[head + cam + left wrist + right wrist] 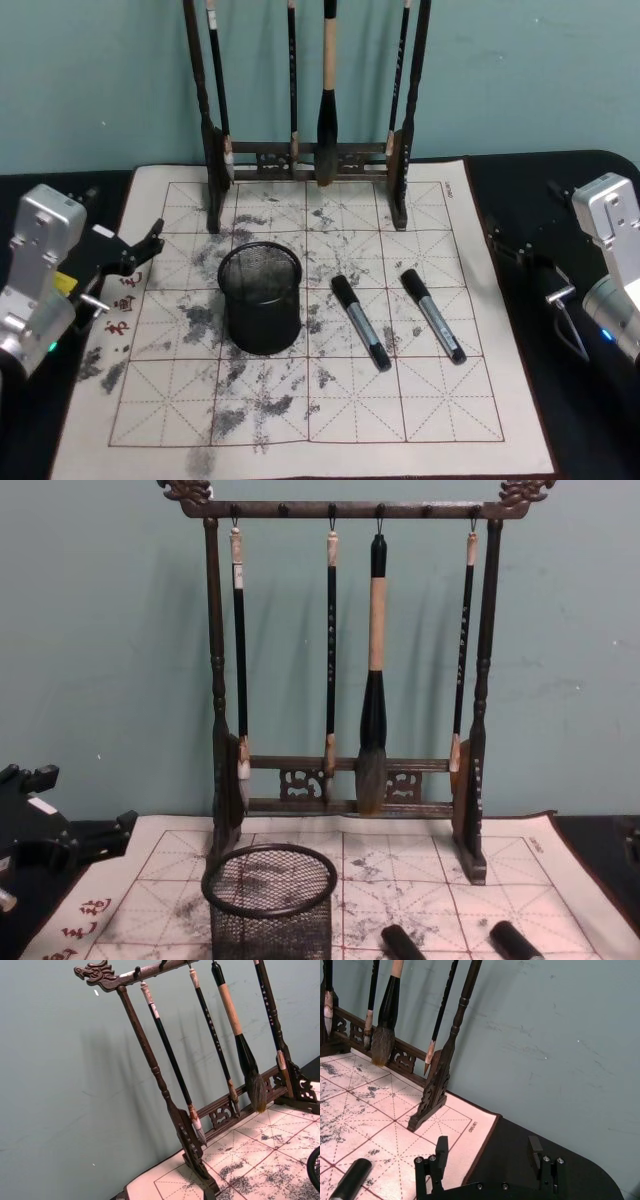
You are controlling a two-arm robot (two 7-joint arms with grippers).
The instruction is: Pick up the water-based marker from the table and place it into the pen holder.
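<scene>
Two markers lie on the white felt mat (440, 420) that covers most of the dark tabletop (585, 440). In the head view both sit a little right of centre, side by side but apart, each slanting from upper left to lower right. The left marker (361, 323) is just beside the pen holder (262, 325). The right marker (433, 316) lies further toward the right of the frame. Each has a black cap at its upper end and a grey barrel.

The pen holder stands upright on the mat, left of centre in the head view and low in the middle of the chest view. It is a round black mesh cup, and nothing can be seen standing in it. Grey ink smudges spread over the red grid around it.

Behind, along the top of the frame, a dark wooden rack (310, 158) stands at the far edge of the mat against the green wall, with four brushes (327, 110) hanging from it.

The left tool (145, 250) hovers at the left edge of the frame over the mat's border, near some red characters. Its fingers are parted and it holds nothing. The right tool (488, 1152) hangs at the right edge, over the dark tabletop just off the mat. Its two fingers are spread wide with nothing between them. Both are well apart from the markers.
</scene>
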